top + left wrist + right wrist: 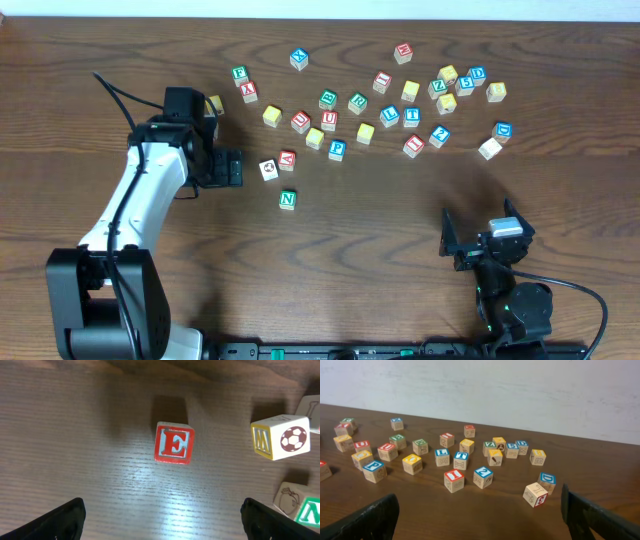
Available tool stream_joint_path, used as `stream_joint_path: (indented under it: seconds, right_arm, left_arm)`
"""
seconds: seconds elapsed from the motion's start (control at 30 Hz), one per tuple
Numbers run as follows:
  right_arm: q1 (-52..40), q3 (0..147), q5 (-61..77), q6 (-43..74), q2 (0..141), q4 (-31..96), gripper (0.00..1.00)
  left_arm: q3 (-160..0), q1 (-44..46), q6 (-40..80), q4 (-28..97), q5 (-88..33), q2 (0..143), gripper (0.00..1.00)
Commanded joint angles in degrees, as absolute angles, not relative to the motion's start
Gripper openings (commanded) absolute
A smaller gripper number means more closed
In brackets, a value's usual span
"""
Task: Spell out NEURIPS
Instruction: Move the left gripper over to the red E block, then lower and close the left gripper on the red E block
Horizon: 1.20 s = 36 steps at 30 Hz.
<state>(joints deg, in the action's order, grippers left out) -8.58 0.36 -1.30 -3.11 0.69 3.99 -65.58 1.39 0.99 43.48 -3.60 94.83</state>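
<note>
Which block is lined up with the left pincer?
The red E block, centred ahead of the open left pincer; the soccer-ball block and green N block sit off-centre.

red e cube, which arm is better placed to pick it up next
Left arm. In its wrist view the red E cube lies centred just ahead of its open jaws; the right arm sits well away from it.

Left wrist view: green N cube [309, 511] cut off at the right edge; a pale cube [311, 406] likewise, face unreadable. Overhead: we find a yellow cube [214, 105] half hidden behind the left arm [142, 190].
</note>
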Motion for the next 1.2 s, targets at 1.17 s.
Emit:
stream_joint_path:
  seconds: [1.17]
  right_arm:
    - [-8.14, 0.32, -1.80, -2.39, 0.49, 4.16, 0.99]
  left_arm:
    - [-63.75, 1.37, 0.05, 33.95, -4.10, 102.76, 1.00]
